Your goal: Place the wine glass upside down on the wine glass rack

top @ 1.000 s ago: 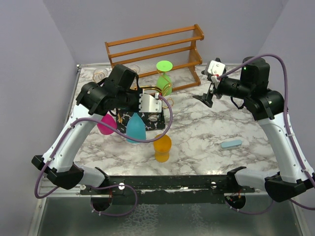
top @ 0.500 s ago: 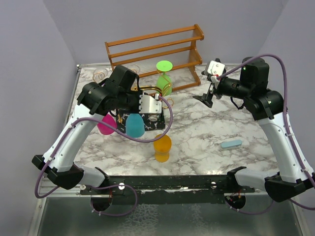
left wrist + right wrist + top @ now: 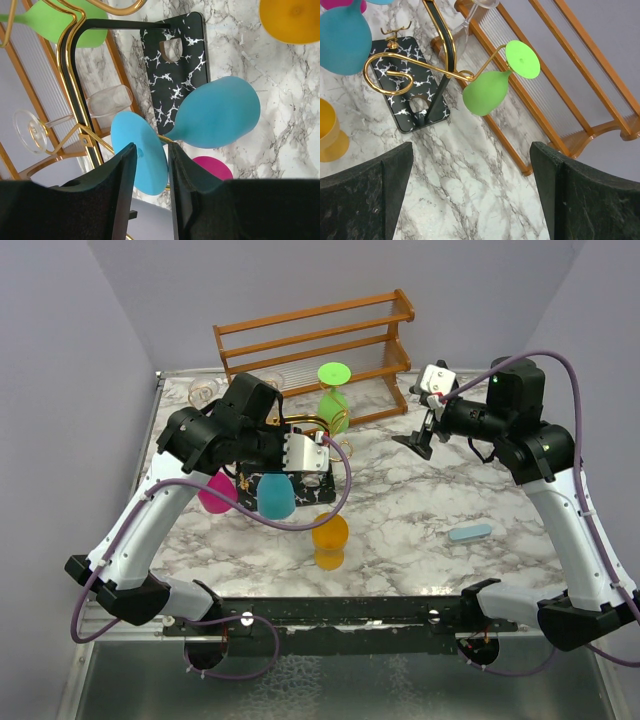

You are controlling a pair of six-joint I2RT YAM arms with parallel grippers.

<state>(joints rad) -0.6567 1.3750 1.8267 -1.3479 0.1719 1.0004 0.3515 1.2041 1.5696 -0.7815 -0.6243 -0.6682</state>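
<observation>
Catches the left pincer [image 3: 151, 160] parted by a narrow gap at the foot of the blue wine glass [image 3: 215, 120], the foot's rim showing between the two black fingers [image 3: 120, 195]; cannot tell whether either finger touches it. Finds that glass hung upside down on the wine glass rack [image 3: 192, 50], stem against a gold wire arm, bowl low by the near end of the black veined base. Shows the right pincer [image 3: 471, 147] spread as wide as it goes and holding nothing, up over the far right of the desk [image 3: 420, 510], well apart from the rack.

Leaves little room around the rack: a pink glass [image 3: 213, 492] just left of the blue one, a green glass [image 3: 485, 92] hanging from the far arm, an orange cup [image 3: 330, 540] upright just near of the base, the wooden shelf [image 3: 310, 335] along the far edge. Offers open marble to the right and near right, broken by a small pale blue block [image 3: 470, 532] toward the right edge.

Gives, from above, both arms and the whole desk, but hides the left fingers behind the wrist. Gives, from the left wrist, the gap itself and a clear glass [image 3: 107, 102] beyond the rack's post. Gives, from the right wrist, the gold scroll and the green glass's foot on the wire.
</observation>
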